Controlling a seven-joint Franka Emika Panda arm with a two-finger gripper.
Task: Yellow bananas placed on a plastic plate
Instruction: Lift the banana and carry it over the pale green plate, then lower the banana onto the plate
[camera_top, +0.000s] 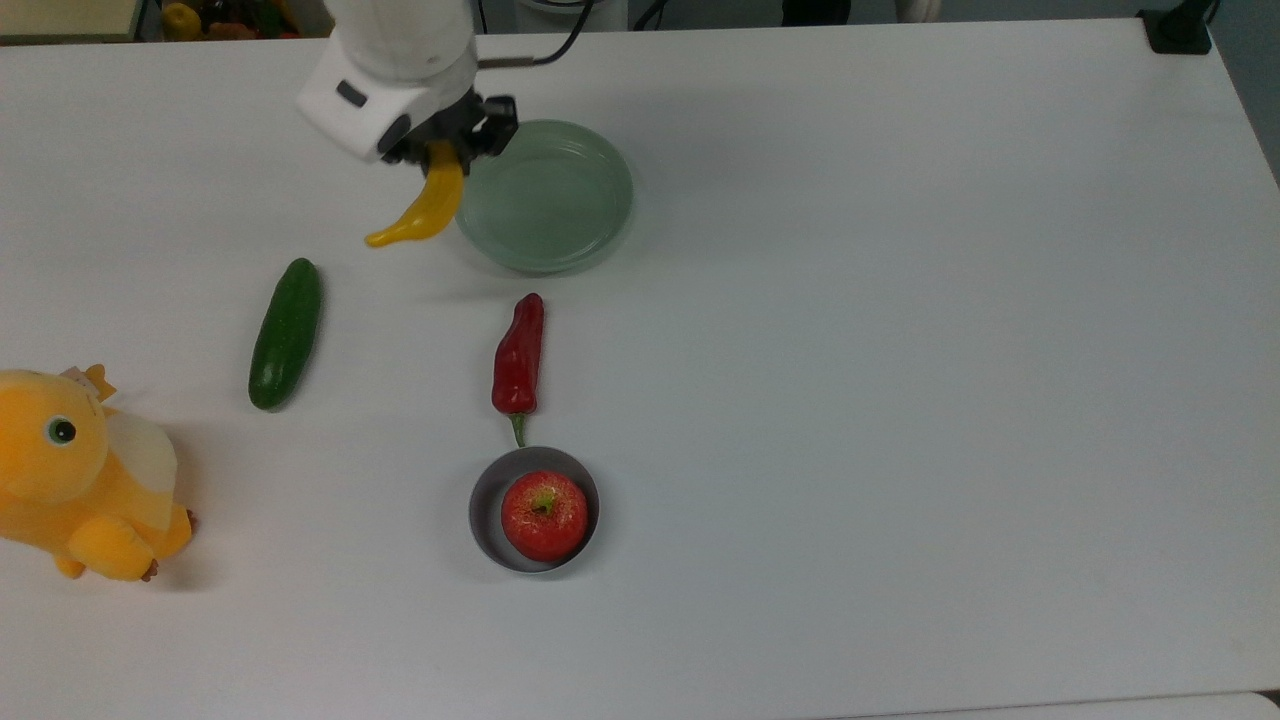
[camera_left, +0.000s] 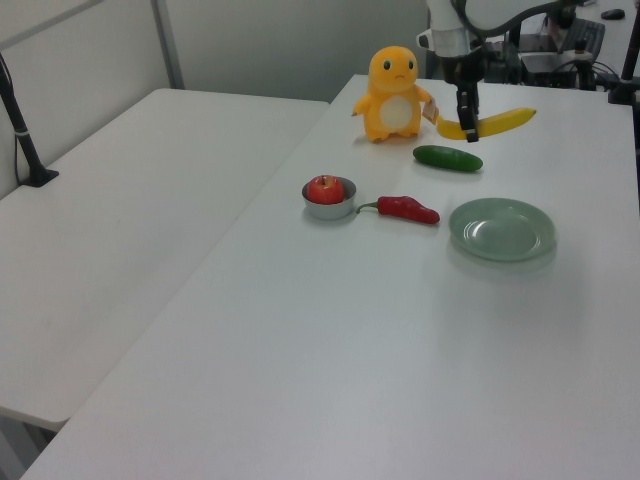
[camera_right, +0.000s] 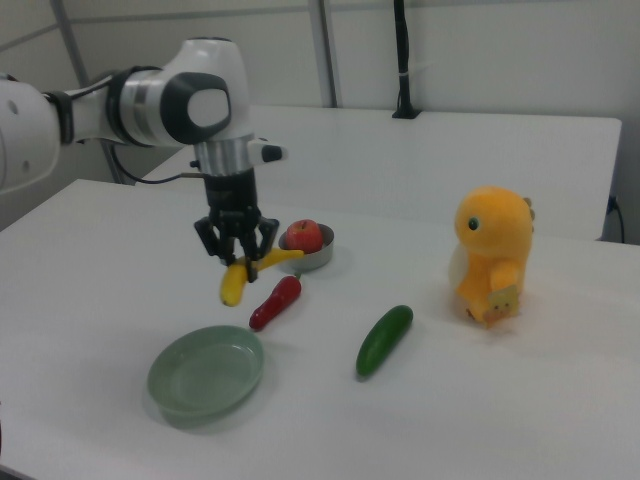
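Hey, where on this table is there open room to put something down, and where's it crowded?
In the top view, everything right of the plastic plate, red chili pepper and grey bowl is bare table. Also free: the strip along the bottom edge. Crowded: the top view's left, with the cucumber, plush toy, and gripper holding the banana.

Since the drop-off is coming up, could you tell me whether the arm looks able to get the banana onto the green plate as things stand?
Probably yes. The end effector holds the banana lifted beside the plate's rim, the plate is bare, and the chili and cucumber lie clear of the path.
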